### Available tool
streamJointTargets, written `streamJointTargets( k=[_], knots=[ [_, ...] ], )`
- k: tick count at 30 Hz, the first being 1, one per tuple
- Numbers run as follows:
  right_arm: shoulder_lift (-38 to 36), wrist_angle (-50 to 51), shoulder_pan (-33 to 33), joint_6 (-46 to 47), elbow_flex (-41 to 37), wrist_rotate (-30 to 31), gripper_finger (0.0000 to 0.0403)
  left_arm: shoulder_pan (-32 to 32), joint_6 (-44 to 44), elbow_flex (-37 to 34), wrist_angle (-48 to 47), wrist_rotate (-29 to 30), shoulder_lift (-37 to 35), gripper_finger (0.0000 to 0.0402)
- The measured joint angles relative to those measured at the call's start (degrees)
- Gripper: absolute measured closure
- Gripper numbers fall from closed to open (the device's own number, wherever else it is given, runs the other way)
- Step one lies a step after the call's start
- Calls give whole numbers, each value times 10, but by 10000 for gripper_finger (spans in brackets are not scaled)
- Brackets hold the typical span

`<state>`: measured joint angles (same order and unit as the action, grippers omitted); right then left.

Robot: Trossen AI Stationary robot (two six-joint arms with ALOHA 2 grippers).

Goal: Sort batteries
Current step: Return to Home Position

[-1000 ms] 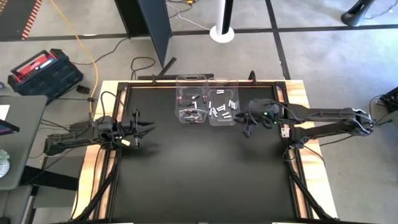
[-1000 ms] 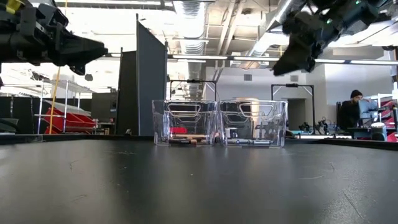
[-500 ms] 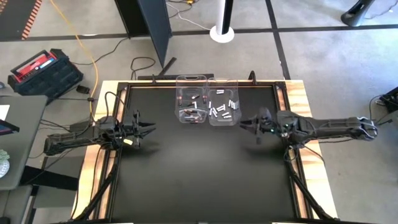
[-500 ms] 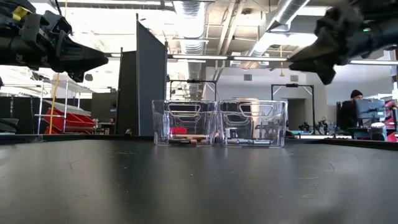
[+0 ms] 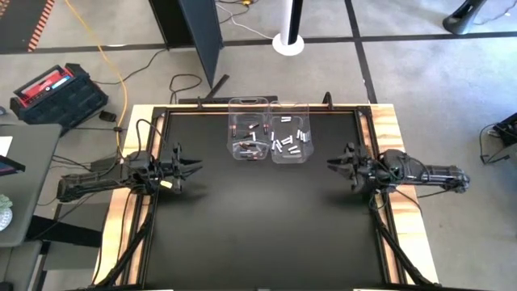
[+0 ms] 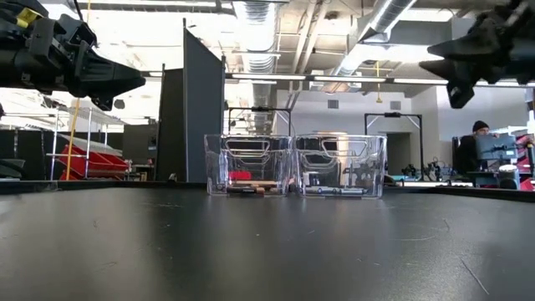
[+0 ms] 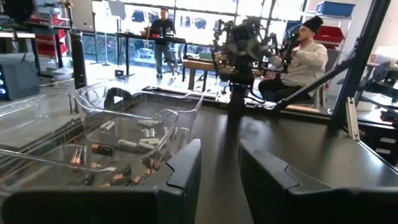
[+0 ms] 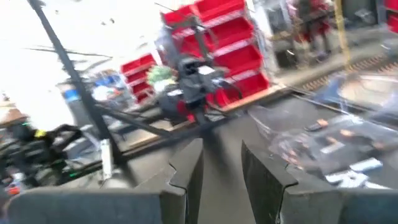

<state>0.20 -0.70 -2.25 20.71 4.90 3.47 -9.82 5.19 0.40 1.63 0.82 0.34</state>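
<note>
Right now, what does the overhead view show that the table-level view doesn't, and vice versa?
Only overhead: the sorting, dark batteries in the left bin, white batteries in the right bin; a red toolbox on the floor. Only table-level: a person in the room behind. Both: the bins side by side, left gripper and right gripper flanking them.

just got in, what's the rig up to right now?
Battery sorting, and it looks about done. The dark batteries lie in the left bin, white batteries in the right bin, both bins at the table's far edge. The left hand and right hand hover open and empty above the table's sides, away from the bins.
</note>
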Motion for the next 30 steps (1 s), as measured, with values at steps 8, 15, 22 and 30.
streamJointTargets(
  k=[8,15,22,30],
  knots=[
    [0,-36,15,-3,-44,-69,276,0,0,6,-4,2,5,302],
    [0,-13,38,-18,-45,-73,276,0,0,7,-7,3,8,302],
    [1,-12,47,-90,-45,-72,276,0,0,7,-8,3,8,302],
    [2,-9,43,-156,-45,-63,276,0,0,7,-8,4,8,302]
  ],
)
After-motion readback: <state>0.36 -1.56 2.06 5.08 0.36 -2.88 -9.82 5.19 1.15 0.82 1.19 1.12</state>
